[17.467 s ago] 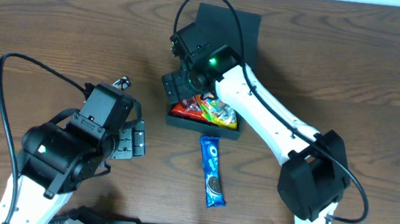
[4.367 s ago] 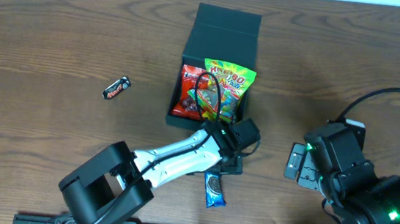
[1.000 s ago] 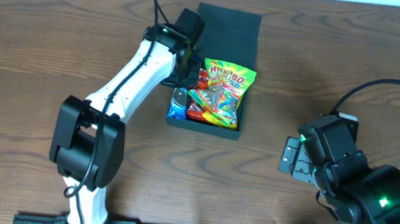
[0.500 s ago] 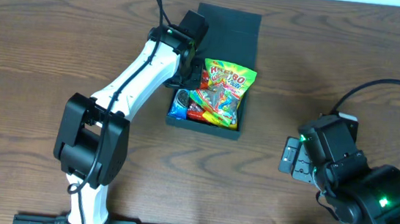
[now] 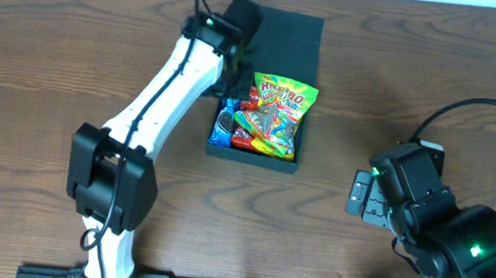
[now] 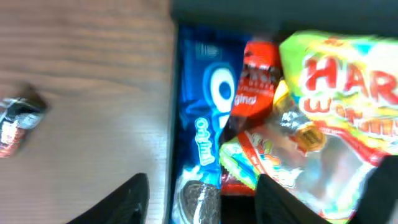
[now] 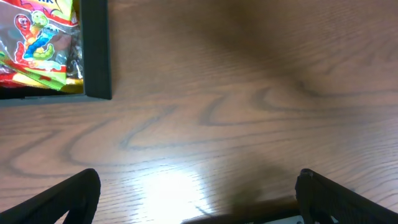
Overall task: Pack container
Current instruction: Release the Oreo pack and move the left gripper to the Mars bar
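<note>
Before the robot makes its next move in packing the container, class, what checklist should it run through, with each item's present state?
1. Left claw open and empty: ok.
2. Right claw open, parked away from the container: ok.
3. Lid flap open: ok.
4. Oreo packet inside the container: ok.
5. Every snack packed: not ok; a small bar lies on the table outside.
6. Gummy bag sits below the rim: cannot tell.

Left wrist view is smeared: blue cookie packet [image 6: 202, 134] runs off the bottom edge between the jaws, small wrapper [image 6: 15, 124] left of them unreadable. Right wrist view crops the container [image 7: 96, 50], up-left of the jaws.
</note>
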